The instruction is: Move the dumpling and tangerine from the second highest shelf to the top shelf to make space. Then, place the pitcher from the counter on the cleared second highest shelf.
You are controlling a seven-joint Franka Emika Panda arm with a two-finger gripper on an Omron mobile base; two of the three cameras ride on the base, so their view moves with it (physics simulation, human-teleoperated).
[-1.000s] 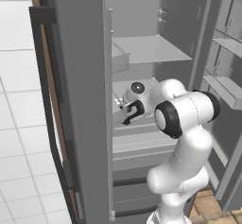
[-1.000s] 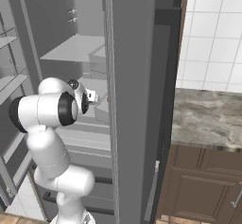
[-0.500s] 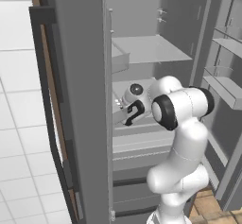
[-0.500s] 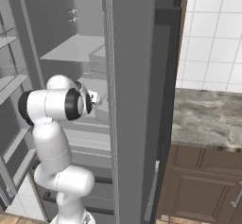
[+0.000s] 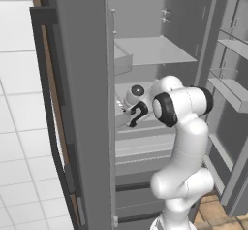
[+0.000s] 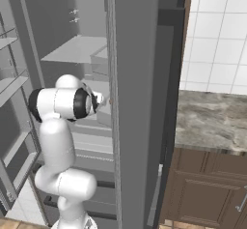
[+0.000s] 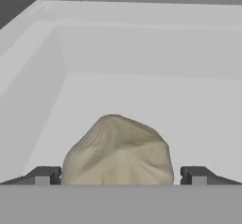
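Reaching into the open fridge, the arm has its hand low over the second shelf, a pale grey tray with raised rims. In the hand view the gripper stands wide, one dark tip on each side of the dumpling, neither tip clearly touching it. The dumpling, a beige lump with pale patches, sits on the tray floor between the tips, nearer the tray's front than its back wall, with the tray's side wall off to one side of it. From the left base view the hand is over the left part of the second shelf, below the flat top shelf. From the right base view the counter lies beyond the fridge wall, over brown cabinets.
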